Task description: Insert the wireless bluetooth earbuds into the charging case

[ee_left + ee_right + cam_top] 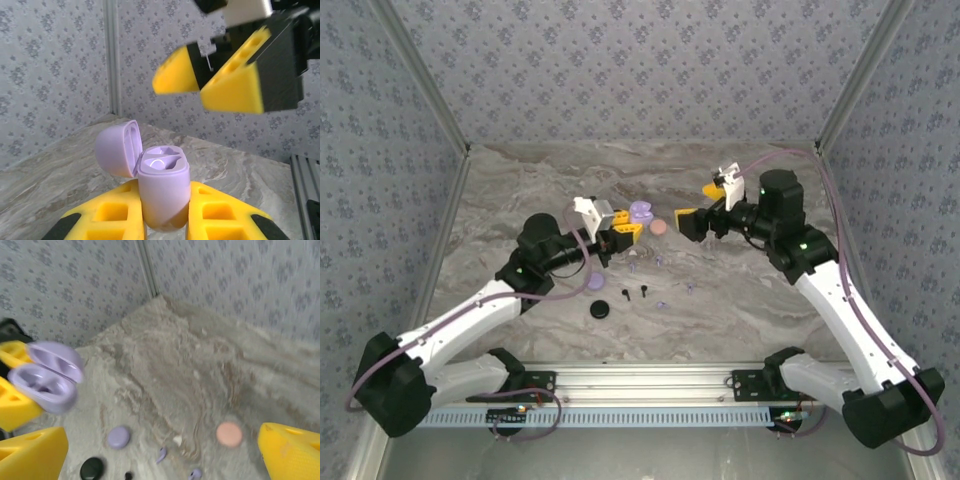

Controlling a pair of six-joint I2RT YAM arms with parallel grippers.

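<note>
My left gripper [164, 186] is shut on the lower body of an open lilac charging case [162, 192], which stands upright with its lid [117, 147] flipped back to the left. From above, the case [640, 212] sits at mid-table. My right gripper [700, 208] hangs open just right of the case, its yellow fingers [232, 90] above and beyond it. Through the open right gripper [160, 455] I see earbuds on the table: a lilac one [161, 455], another lilac one [195, 473], a whitish one [177, 440] and a black one [128, 475]. Two black earbuds [626, 294] lie nearer the arms.
Round discs lie on the marble table [750, 310]: pink [229, 434], lilac [119, 437] and black [600, 309]. Patterned walls [620, 70] enclose the back and sides. A metal rail [650, 385] runs along the near edge.
</note>
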